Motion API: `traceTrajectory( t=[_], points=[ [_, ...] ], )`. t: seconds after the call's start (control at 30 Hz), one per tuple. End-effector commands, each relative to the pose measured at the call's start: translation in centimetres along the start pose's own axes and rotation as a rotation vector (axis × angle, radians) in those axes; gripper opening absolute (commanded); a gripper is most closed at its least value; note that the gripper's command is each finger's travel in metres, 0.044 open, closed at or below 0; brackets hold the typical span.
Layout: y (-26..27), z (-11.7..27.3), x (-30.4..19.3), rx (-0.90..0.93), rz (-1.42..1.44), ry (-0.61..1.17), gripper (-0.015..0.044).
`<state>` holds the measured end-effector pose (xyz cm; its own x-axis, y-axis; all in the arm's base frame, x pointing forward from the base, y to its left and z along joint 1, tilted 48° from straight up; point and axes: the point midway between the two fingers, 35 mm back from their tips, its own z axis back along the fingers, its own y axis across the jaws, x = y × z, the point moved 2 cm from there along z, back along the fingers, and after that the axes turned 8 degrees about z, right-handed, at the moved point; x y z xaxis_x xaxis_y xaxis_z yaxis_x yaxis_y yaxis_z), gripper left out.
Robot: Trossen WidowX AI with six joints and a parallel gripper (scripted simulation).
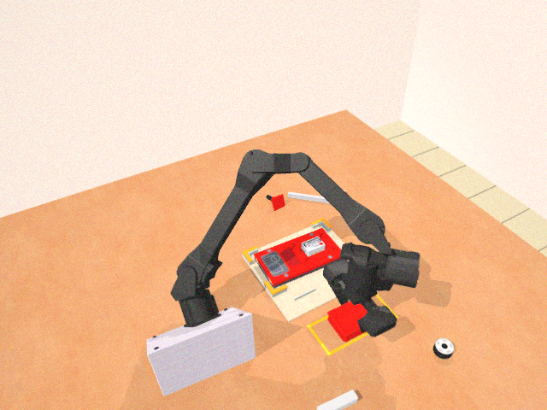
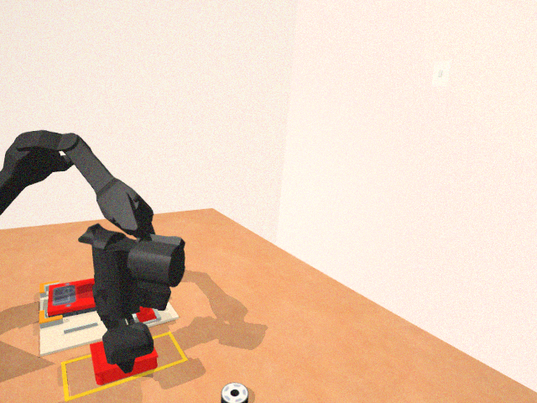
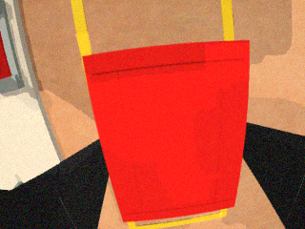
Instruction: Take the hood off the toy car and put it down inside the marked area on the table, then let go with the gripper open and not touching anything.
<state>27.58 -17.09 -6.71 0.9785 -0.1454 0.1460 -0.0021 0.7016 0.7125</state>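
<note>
The red hood is level and on or very close to the table, over the marked area, its long side near the yellow outline. My gripper is shut on the hood, with a black finger against each long side. The far finger is hidden in the top and exterior views. The toy car lies without its hood on the pale board, a white block on it.
Orange corner brackets hold the car. A small red part stands at the board's right end. A wheel lies to the right. White bars lie in front and behind, with a red piece behind. The arm base is at left.
</note>
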Motion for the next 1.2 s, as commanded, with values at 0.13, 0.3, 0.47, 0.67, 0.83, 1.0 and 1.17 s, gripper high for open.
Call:
traceTrajectory(
  t=[0.13,0.3,0.47,0.67,0.83,1.0,1.17],
  points=[
    [0.0,0.0,0.0,0.000,0.001,0.000,0.0368],
    [0.0,0.6,0.1,0.000,0.000,0.000,0.0440],
    [-0.2,4.4,0.1,0.001,-0.001,-0.002,0.0440],
    [-0.1,7.3,-0.1,0.004,-0.001,-0.003,0.0440],
    [-0.1,7.3,-0.1,0.004,-0.001,-0.003,0.0440],
    [-0.1,7.3,-0.1,0.004,-0.001,-0.003,0.0440],
    [-0.1,7.3,-0.1,0.004,-0.001,-0.003,0.0440]
  ],
)
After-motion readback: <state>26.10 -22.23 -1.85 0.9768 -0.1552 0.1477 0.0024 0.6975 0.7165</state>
